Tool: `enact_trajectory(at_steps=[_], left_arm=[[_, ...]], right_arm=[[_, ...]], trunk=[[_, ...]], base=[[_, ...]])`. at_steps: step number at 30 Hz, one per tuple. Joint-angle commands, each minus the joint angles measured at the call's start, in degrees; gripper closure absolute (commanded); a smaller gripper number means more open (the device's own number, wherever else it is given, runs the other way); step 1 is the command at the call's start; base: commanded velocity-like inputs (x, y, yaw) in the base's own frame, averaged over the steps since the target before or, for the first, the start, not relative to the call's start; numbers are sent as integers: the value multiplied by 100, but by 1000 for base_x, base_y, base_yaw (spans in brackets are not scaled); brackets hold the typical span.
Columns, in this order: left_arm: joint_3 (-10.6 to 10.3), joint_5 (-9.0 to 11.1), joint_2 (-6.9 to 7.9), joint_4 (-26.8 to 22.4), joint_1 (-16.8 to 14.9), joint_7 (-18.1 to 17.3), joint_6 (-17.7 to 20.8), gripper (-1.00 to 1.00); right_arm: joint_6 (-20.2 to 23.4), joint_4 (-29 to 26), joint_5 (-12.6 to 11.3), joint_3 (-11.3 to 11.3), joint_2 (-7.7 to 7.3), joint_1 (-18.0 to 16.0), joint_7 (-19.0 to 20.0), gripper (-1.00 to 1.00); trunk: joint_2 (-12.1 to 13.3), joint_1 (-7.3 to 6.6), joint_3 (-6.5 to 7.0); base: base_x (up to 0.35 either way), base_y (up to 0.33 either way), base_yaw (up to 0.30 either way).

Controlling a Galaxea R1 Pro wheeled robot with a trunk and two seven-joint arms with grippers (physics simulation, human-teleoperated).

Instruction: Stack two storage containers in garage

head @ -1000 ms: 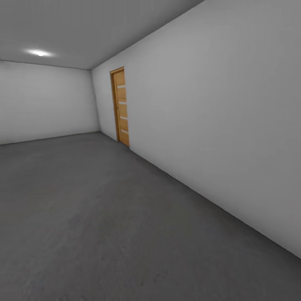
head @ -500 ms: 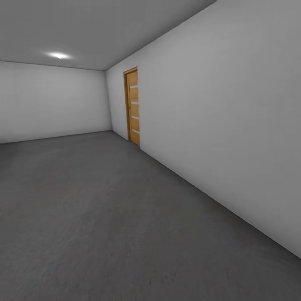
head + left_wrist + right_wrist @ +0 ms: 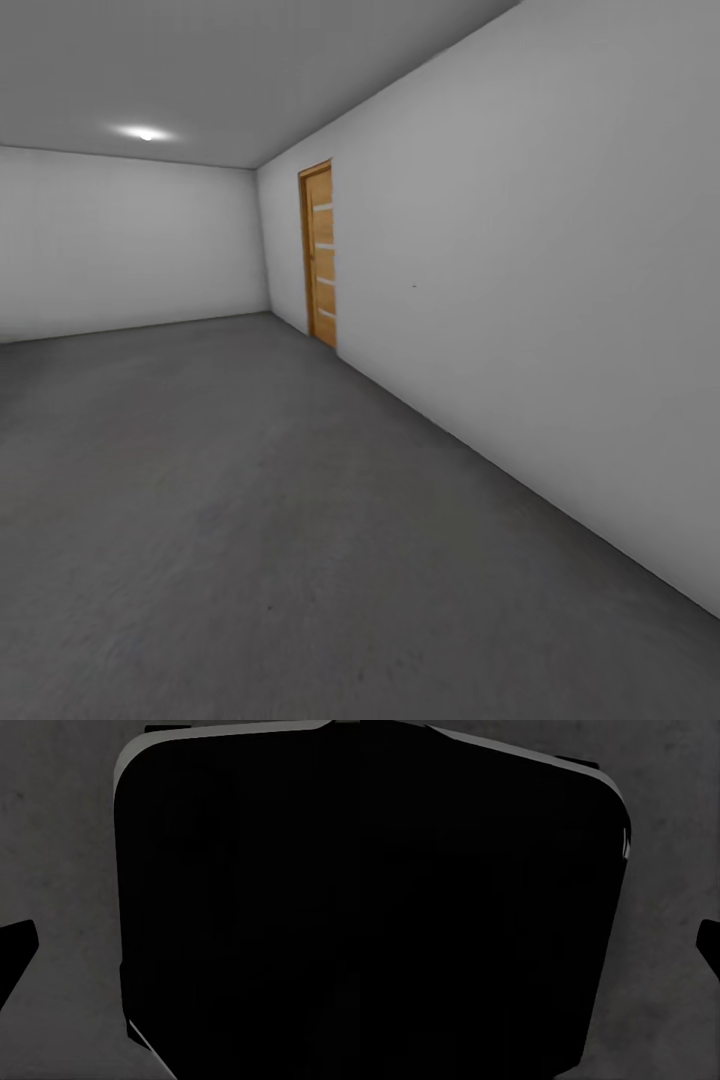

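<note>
I am in the garage, a bare room with pale grey walls. Its dark grey floor (image 3: 250, 500) stretches ahead of me. The two storage containers are out of view. In the left wrist view a large black panel of my own body (image 3: 240, 907) hangs over the speckled floor (image 3: 60, 832). The right wrist view has the same kind of black panel (image 3: 487, 907) above the floor (image 3: 675, 832). A small black shape sits at the edge of each wrist view, and I cannot tell what it is.
A long grey wall (image 3: 550, 300) runs along my right, with a wooden slatted door (image 3: 320, 255) set in it farther down. The far wall (image 3: 120, 240) closes the room, and a ceiling light (image 3: 145, 133) glows above it.
The whole head picture shifted, so the camera turned a little to the left. The door now lies farther right in view. Over the last half second the view has hardly shifted.
</note>
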Motion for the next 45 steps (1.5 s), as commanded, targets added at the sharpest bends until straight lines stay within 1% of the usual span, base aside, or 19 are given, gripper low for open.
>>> enact_trajectory(at_steps=[1,3,6,12,18,28,34,37,39,40,41,43,45], left_arm=[[12,26,-2,-3,-1,-8,-8,-100],[35,55,-79,-3,-1,-52,-14,-100],[46,63,-139,2,-1,-62,-67,-100],[59,80,-144,13,-1,-61,-228,-100],[60,82,-160,15,-1,-61,-250,-100],[67,90,-138,15,-1,-49,-254,-100],[74,125,-137,15,-1,-34,-238,-100],[73,237,-133,15,-1,-17,-225,-100],[70,401,-130,15,-1,-6,-219,-100],[69,442,-130,15,-1,-5,-217,-100],[66,539,-129,15,-1,-2,-209,-100],[61,610,-128,17,-1,0,-201,-100],[60,632,-128,16,-1,0,-196,-100]], right_arm=[[-19,1,-48,47,-8,-1,-14,-100],[-51,1,-48,36,-18,-1,-9,-100],[-63,1,-49,34,-19,-1,-8,-100],[-59,1,-104,47,-17,-1,-18,-100],[-67,1,-113,41,-17,-1,-21,-100],[-68,1,-115,40,-17,-1,-25,-100],[-68,1,-115,40,-17,-1,-25,-100],[-68,1,-115,40,-17,-1,-25,-100],[-68,1,-115,40,-17,-1,-25,-100],[-68,1,-115,40,-17,-1,-23,-100],[-68,1,-115,35,-17,-1,-24,-100],[-68,1,-115,32,-17,-1,-25,-100],[-71,1,-115,32,-17,-1,-23,-100]], trunk=[[-3,0,-5],[-3,0,-5],[-3,0,-5],[-3,0,-5],[-3,0,-5],[-3,0,-5],[-3,0,-5],[-3,0,-5],[-3,0,-5],[-3,0,-5],[-3,0,-5],[-3,0,-5],[-3,0,-5]], base=[[0,0,206],[0,0,257],[0,0,277],[0,0,286],[0,0,288],[2,0,288],[231,0,277],[314,0,239],[321,0,179],[322,0,117],[323,0,60],[324,0,29],[324,0,10]])
